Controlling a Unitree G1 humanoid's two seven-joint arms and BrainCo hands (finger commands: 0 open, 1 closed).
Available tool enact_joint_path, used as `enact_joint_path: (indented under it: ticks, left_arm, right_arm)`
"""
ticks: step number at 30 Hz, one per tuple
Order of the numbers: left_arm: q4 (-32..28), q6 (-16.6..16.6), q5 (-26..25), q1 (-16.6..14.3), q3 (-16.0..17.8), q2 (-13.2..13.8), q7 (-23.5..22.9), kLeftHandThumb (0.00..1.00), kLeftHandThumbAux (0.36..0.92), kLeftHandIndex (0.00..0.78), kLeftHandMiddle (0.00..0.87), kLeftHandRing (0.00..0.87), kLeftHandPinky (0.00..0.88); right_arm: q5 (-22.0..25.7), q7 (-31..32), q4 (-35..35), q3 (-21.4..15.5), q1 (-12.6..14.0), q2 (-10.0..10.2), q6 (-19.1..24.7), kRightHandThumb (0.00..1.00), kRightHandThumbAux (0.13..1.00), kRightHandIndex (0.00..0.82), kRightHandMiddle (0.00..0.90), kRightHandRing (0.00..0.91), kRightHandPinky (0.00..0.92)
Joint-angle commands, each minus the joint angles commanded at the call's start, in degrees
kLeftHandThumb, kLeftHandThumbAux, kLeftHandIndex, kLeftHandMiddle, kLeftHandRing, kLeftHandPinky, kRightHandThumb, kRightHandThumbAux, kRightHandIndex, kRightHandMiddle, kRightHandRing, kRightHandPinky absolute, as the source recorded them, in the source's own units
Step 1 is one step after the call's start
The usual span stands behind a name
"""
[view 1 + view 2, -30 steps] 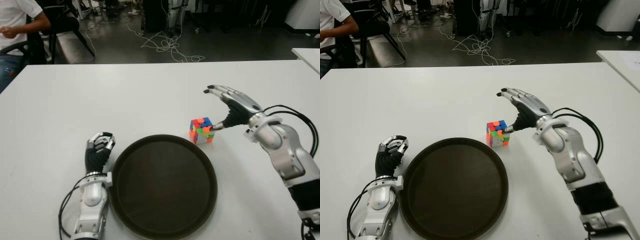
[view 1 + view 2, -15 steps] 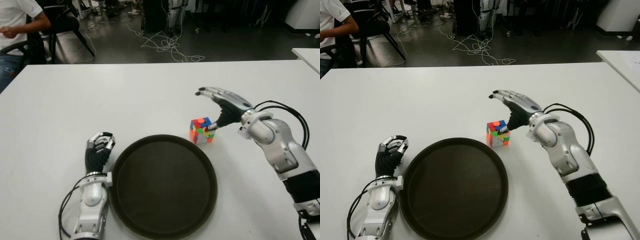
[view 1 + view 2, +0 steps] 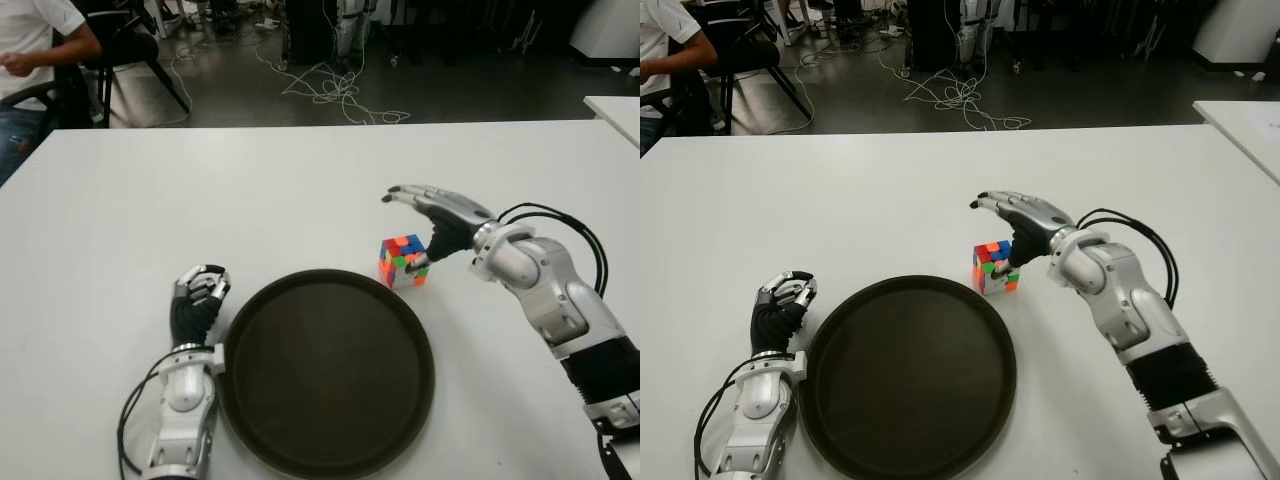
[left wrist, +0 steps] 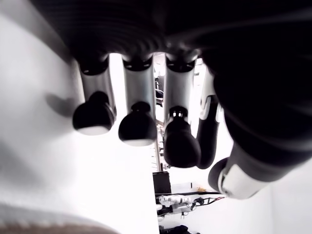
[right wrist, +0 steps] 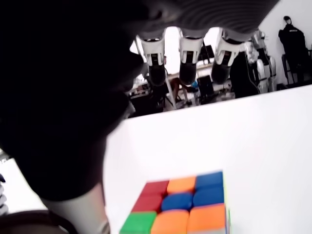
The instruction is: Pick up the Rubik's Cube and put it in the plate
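The right hand [image 3: 432, 215] has slid leftward over the multicoloured Rubik's Cube [image 3: 403, 260], fingers spread, nothing gripped. The cube sits on the white surface [image 3: 300, 190] beside the round dark plate [image 3: 328, 370]; grasp and transfer remain. The left hand [image 3: 197, 300] shows curled left of the plate.

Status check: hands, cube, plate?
Right hand open over cube, thumb at its side, no grasp. Cube on table beside plate. Left hand curled, idle, left of plate.

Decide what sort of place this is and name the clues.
Probably a robotics lab or workshop: loose cables trail over the dark floor behind the white table, a seated person waits at the edge, and equipment stands behind.
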Motion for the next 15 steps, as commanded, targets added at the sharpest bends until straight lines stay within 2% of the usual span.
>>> enact_joint_path:
  ticks: [8, 15]
  left_arm:
    - [1.04, -1.63, 0.15, -0.14, -0.08, 0.35, 0.09, 0.707, 0.704, 0.444, 0.815, 0.839, 0.842]
    - [0.60, -0.95, 0.59, -0.02, -0.28, 0.38, 0.53, 0.707, 0.705, 0.444, 0.813, 0.837, 0.840]
  right_arm:
    - [0.91, 1.52, -0.24, 0.31, 1.18, -0.14, 0.48, 0.000, 0.855, 0.000, 0.000, 0.000, 0.000]
    - [0.88, 2.64, -0.39, 0.64, 2.60, -0.52, 1.06, 0.000, 0.824, 0.000, 0.000, 0.000, 0.000]
